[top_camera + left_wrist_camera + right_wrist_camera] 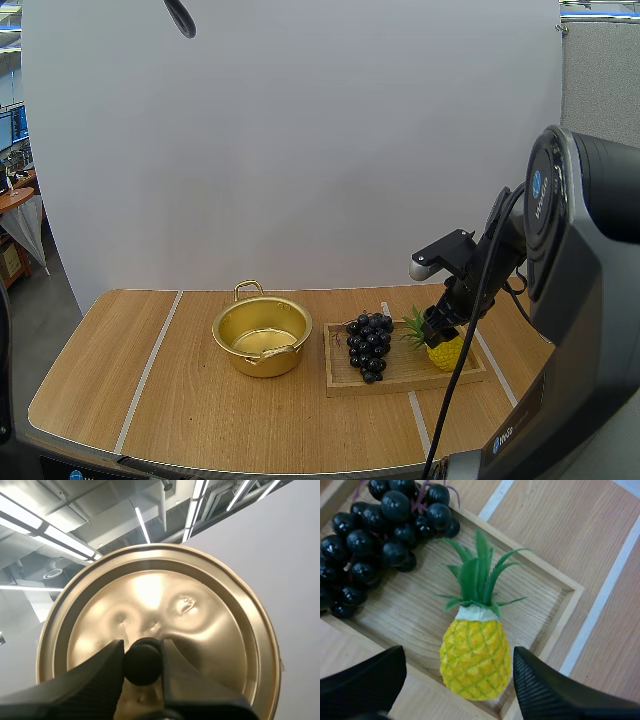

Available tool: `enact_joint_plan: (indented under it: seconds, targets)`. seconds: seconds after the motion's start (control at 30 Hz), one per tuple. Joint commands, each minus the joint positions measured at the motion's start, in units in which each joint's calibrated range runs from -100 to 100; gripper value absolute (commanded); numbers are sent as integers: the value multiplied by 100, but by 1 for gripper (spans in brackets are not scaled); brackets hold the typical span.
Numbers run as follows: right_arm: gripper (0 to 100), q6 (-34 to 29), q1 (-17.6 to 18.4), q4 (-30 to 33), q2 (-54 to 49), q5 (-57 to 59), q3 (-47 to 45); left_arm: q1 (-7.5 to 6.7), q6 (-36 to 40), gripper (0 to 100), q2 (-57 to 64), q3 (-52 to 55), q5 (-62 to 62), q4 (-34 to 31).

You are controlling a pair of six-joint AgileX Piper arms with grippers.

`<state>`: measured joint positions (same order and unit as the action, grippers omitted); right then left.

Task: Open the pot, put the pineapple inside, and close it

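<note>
A gold pot (262,337) stands open on the table with its lid off. The gold lid (160,630) is held up in the air, its black knob (142,661) pinched by my left gripper (142,662). A small yellow pineapple (476,657) with green leaves lies at the right end of the wooden tray (420,615); in the high view the pineapple (446,352) sits under my right gripper (440,328). My right gripper (460,680) is open, its fingers (545,690) standing either side of the fruit, just above it.
A bunch of dark grapes (369,345) lies on the tray (345,380) left of the pineapple, also seen as grapes (375,535) close beside its leaves. The tray sits just right of the pot. Bare table stretches left of the pot.
</note>
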<state>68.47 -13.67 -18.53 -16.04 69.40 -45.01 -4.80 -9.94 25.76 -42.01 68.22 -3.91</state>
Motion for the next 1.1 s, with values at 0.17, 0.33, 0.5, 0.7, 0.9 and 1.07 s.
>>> enact_joint_plan:
  seconds: [0.17,0.33,0.5,0.7,0.9,1.07]
  targets:
    - [100,-68,15,81,296,-355,28,-24,60,0,19,-31,-192,-65]
    - [100,-107,65,81,499,-478,28,-24,60,0,19,-31,-192,-65]
    - [100,-144,111,81,656,-619,28,-24,60,0,19,-31,-192,-65]
    - [100,-144,111,92,871,-736,28,-24,60,0,19,-31,-192,-65]
    - [100,-144,111,105,1006,-869,28,-24,60,0,19,-31,-192,-65]
    - [100,-176,111,127,1006,-1131,28,-24,60,0,19,-31,-192,-65]
